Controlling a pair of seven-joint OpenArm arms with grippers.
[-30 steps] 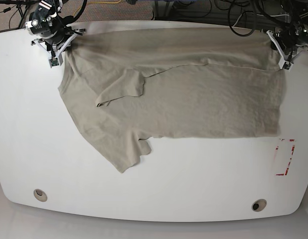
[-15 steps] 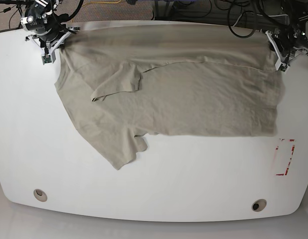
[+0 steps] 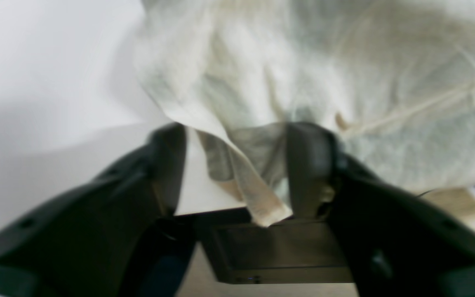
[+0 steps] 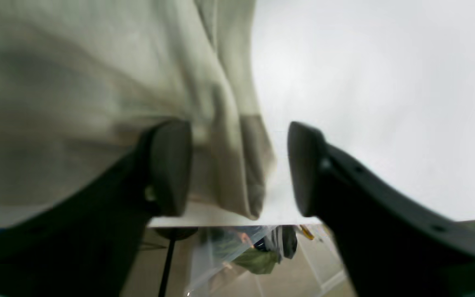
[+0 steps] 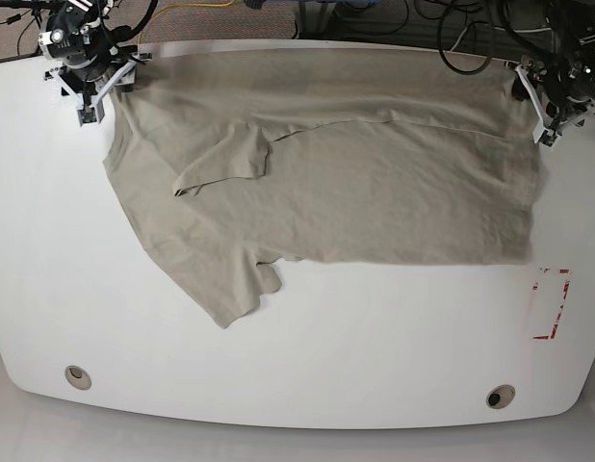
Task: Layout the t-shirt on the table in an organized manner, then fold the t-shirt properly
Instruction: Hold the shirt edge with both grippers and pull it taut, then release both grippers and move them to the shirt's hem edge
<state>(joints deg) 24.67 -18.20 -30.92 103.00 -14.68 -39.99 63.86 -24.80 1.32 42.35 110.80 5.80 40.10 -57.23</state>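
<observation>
The beige t-shirt lies spread over the far half of the white table. One sleeve is folded onto its body and its lower left corner points toward the front. My right gripper is at the shirt's far left corner. In its wrist view, my right gripper is open and the t-shirt edge hangs loose between the fingers. My left gripper is at the far right corner. Seen from its wrist, my left gripper is open with a loose corner of the t-shirt drooping between the fingers.
A red-tape rectangle marks the table at the right. Two round grey grommet holes sit near the front edge. Dark cables run behind the far edge, which lies just under both grippers.
Both grippers have opened and let go of the shirt's far corners. The shirt has slid a little toward the far left and settled flatter on the table.
</observation>
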